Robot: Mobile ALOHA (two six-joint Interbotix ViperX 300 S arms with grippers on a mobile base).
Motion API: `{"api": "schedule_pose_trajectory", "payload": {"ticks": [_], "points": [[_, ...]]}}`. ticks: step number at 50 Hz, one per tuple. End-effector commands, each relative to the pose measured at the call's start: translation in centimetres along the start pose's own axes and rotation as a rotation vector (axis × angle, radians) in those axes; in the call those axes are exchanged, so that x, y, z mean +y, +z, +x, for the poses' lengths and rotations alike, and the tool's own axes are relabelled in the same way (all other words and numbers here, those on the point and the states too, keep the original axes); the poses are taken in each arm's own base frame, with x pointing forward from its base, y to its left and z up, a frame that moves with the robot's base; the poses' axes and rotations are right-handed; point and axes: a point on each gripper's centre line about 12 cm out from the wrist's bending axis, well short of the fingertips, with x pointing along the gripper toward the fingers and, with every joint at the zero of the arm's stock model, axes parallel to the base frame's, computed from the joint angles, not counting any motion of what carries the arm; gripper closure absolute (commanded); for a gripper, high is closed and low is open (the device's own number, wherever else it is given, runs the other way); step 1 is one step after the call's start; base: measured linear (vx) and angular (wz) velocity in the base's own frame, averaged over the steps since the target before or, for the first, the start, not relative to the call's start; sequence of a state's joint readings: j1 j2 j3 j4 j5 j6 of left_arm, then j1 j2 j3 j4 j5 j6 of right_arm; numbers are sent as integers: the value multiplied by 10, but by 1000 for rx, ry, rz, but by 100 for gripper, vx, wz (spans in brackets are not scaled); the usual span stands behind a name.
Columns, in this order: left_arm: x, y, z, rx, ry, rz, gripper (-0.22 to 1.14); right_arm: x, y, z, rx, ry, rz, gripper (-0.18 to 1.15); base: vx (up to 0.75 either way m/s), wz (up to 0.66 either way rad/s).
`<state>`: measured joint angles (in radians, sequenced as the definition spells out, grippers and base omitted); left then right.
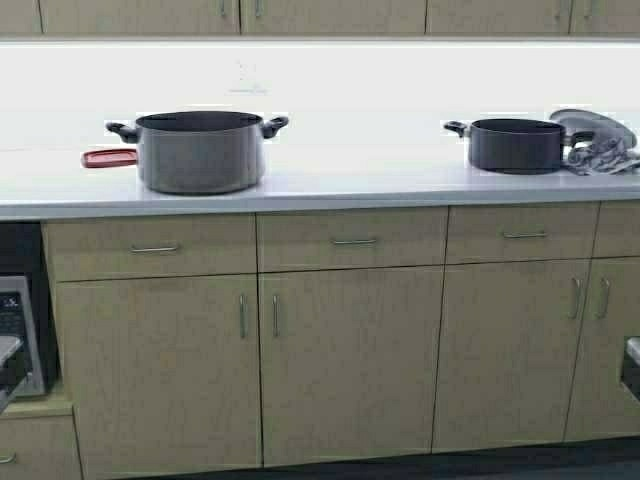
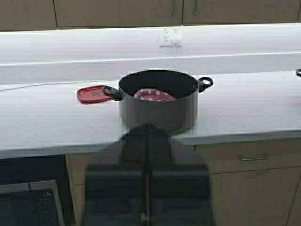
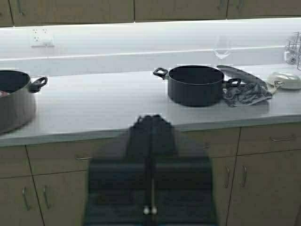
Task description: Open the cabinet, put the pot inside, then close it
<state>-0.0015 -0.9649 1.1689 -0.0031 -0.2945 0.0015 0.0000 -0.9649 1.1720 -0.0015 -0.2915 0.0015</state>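
Pot [image 1: 199, 152] on counter [image 1: 350, 185], grippers seemingly closed.

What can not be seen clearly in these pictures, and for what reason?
- Wall cabinet: the high view's top edge cuts off all but a strip.
- Pot: left gripper hides its lower front in the left wrist view.
- Pot's contents: something red and spotted, unidentifiable.
- Right gripper: blurred.

The white countertop [image 1: 350, 180] carries 2 pots well apart: the large grey pot [image 1: 199, 151] toward its left, near the front edge, and a smaller dark pot [image 1: 516, 144] toward the right. A red lid [image 1: 109, 157] lies flat just beside the grey pot. A crumpled grey cloth [image 1: 601, 155] touches the dark pot's right side.
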Motion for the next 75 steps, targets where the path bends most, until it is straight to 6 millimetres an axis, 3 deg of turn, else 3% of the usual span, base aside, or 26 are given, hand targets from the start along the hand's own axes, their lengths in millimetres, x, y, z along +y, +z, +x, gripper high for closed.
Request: {"api": "schedule_pose_trajectory", "payload": {"ticks": [1,4,12,45,75], "points": [[-1,2,2,-3,-5,9,92,2,-6,0,17,9,-8,90,2,-2],[-1,1,2,-2,-5,7,83,2,-6,-2,15,12,-23,88,3,-2],[-1,-2,3,11,-7,2,90,2,-7,-2,15,16,-32,92,4,-1],[-5,-8,5,29,-27,-11,89,3,-11,0,35,17,-27,91,15,-2],[-5,-8,6,25,-27,-4,89,3,-12,-2,32,17,-29,91,31,19]]}}
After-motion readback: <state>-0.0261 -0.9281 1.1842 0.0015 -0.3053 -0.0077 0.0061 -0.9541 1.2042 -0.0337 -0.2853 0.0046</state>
